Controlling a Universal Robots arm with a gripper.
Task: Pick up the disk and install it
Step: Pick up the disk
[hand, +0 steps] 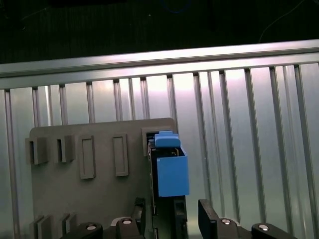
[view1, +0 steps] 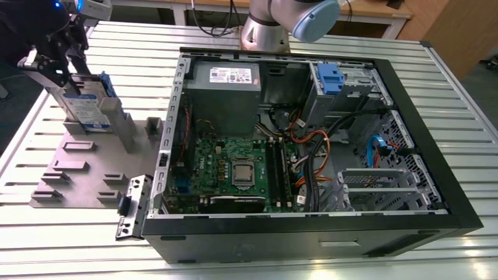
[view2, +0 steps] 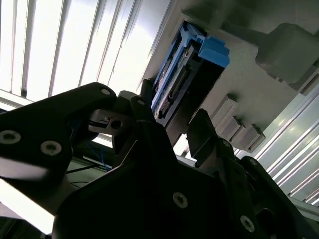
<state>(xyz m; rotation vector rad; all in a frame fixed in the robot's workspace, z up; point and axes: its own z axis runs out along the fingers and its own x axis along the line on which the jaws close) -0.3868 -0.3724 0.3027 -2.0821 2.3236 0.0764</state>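
End effector [hand: 172, 208] straddles the upright disk [hand: 172, 174] in its grey holder [hand: 65, 191], jaws wide, not yet gripping. Off-centre closing could tilt the disk and jam it in the holder.

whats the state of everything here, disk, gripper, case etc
disk: standing on edge in the grey holder plate, blue tab up
gripper: open, one finger each side of the disk
computer case: lying flat, side panel off, inside exposed
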